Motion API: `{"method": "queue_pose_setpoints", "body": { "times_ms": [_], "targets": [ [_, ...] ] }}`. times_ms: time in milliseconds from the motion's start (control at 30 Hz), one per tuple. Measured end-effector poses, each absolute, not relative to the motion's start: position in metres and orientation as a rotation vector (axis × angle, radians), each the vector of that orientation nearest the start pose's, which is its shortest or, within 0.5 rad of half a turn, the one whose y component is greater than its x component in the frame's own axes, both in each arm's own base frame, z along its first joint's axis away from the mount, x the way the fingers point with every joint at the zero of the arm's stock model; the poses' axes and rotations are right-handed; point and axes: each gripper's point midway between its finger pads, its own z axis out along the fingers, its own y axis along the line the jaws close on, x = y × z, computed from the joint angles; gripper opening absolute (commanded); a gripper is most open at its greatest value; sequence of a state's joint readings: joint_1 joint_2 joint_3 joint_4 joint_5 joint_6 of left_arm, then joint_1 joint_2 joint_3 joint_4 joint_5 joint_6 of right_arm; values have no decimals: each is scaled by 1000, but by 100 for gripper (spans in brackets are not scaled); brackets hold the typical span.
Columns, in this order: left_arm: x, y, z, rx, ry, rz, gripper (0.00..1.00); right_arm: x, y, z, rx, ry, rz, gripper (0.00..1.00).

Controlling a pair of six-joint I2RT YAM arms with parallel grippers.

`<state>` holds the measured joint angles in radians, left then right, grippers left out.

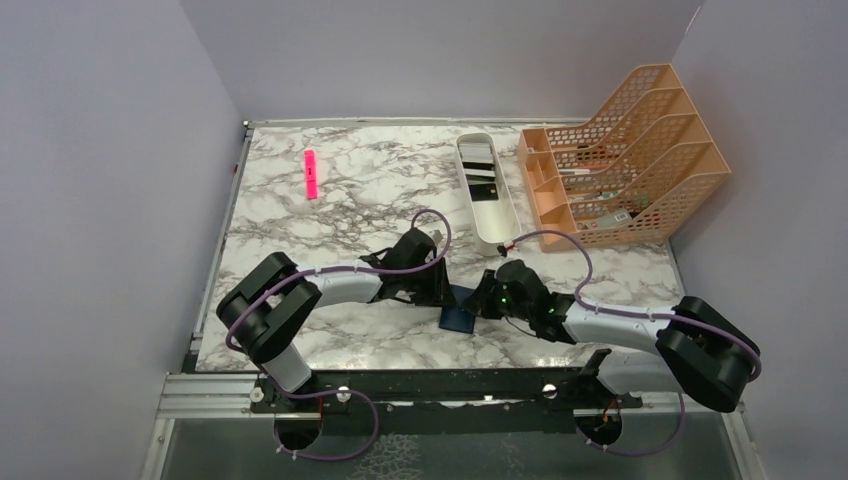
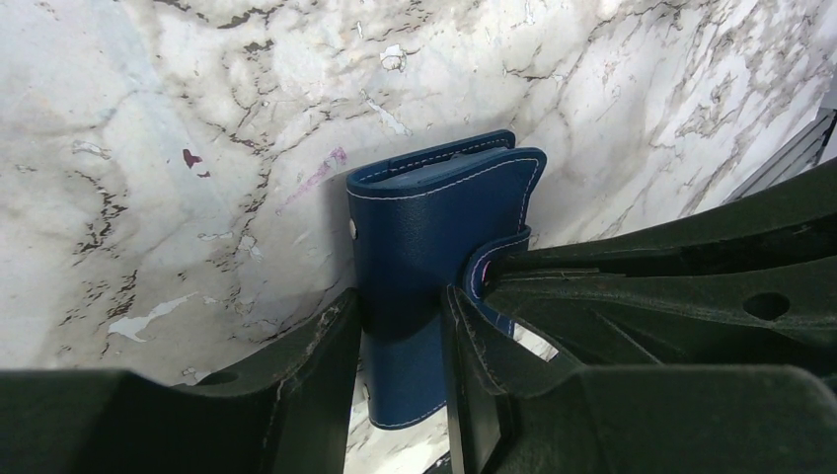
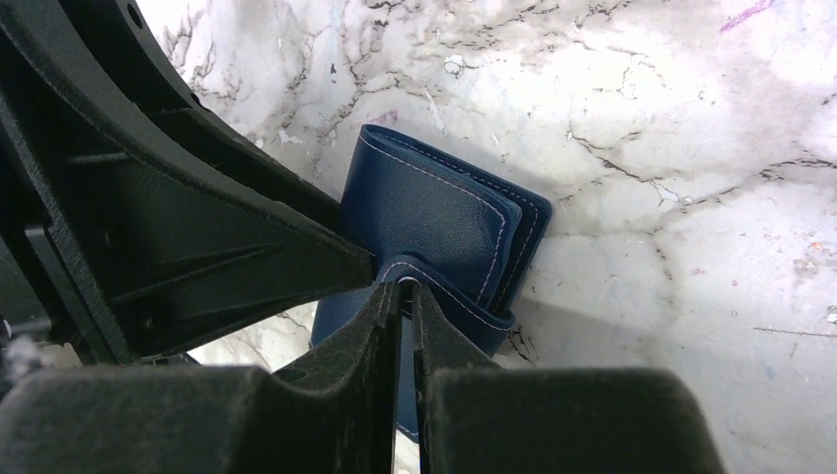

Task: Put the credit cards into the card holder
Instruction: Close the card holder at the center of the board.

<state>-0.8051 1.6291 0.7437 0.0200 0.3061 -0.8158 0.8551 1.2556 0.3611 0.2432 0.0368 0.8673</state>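
Top view: the card holder lies on the marble bench at lower centre of the frame, just above the arm bases. Both arms are bent in toward it. The left pincer meets it from the upper left, the right pincer from the right.

Left wrist view: the card holder is navy with pale stitching and has a small pale snap dot near its left edge. The left pincer's fingers stand apart with the holder's near end between them. The left-hand finger touches the holder's edge and the other overlaps its face. We cannot tell whether this pincer is clamping or only straddling. Right of centre, the holder's top leaf curls up into the tips of the other arm.

Right wrist view: the right pincer is clenched almost to nothing, with the stitched edge of that blue leaf nipped between its fingers. The leaf is lifted off the layers beneath, which rest on the marble.

The credit cards show as dark flat pieces inside the long white tray, upper right of centre and well apart from the holder. We cannot count them. An orange mesh rack stands just right of the tray, and a pink marker lies at upper left.
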Motion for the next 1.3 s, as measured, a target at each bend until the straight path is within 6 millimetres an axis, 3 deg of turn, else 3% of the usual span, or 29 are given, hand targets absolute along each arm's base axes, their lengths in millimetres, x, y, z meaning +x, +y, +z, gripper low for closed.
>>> {"method": "queue_pose_setpoints", "body": {
  "times_ms": [400, 633, 1300],
  "targets": [
    [196, -318, 28, 149, 2703, -952, 37, 189, 245, 50, -52, 2418, 768, 21],
    [196, -318, 27, 149, 2703, -949, 37, 189, 238, 43, -64, 2447, 725, 22],
    [196, -318, 28, 148, 2703, -949, 37, 189, 251, 39, -88, 2467, 802, 16]
  ]
}}
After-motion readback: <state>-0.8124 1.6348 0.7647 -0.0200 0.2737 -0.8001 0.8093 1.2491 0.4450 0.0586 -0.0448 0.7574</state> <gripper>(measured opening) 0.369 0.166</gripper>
